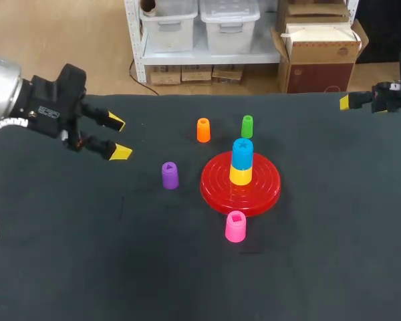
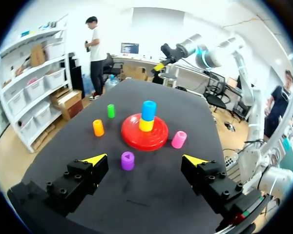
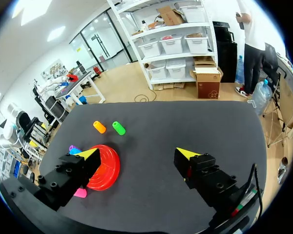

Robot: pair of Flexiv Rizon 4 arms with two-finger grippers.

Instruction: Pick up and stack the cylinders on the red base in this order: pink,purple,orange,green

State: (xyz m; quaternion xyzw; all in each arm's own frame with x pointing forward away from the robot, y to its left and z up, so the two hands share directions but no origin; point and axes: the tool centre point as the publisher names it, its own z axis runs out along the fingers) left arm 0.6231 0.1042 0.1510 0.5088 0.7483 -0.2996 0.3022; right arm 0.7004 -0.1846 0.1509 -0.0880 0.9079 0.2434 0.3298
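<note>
A red base [image 1: 267, 188] lies mid-table with a blue cylinder [image 1: 242, 152] stacked on a yellow one [image 1: 240, 175]. A pink cylinder [image 1: 235, 226] stands just in front of the base, a purple one [image 1: 170, 175] to its left, and orange [image 1: 203, 130] and green [image 1: 247, 126] ones behind it. My left gripper [image 1: 117, 138] hovers open at the left, well short of the purple cylinder [image 2: 128, 161]. My right gripper [image 1: 361, 100] is open at the far right edge, with the base [image 3: 107, 165] off to one side of its fingers.
The dark table [image 1: 334, 254] has bare surface in front and at both sides. Nothing else stands on it.
</note>
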